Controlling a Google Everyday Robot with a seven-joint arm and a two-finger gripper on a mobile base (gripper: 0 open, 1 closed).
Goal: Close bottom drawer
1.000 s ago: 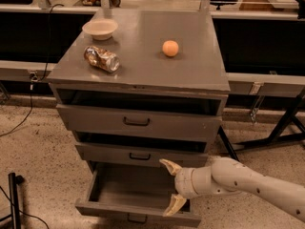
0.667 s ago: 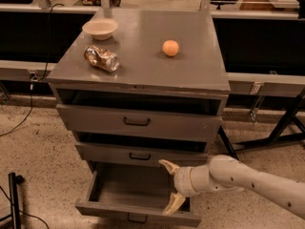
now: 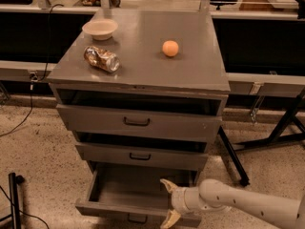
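Observing claw gaping wide, spanning right end of the front panel of bottom drawer, drawer standing open.

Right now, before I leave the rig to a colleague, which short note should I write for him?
Gripper: the white arm's two-finger gripper is open at the right end of the front panel of the shallow bottom drawer.
Things: that drawer, lowest in the grey metal cabinet, is pulled far out.
Done: gripper placed at the drawer.
Left: push the front in until it shuts.
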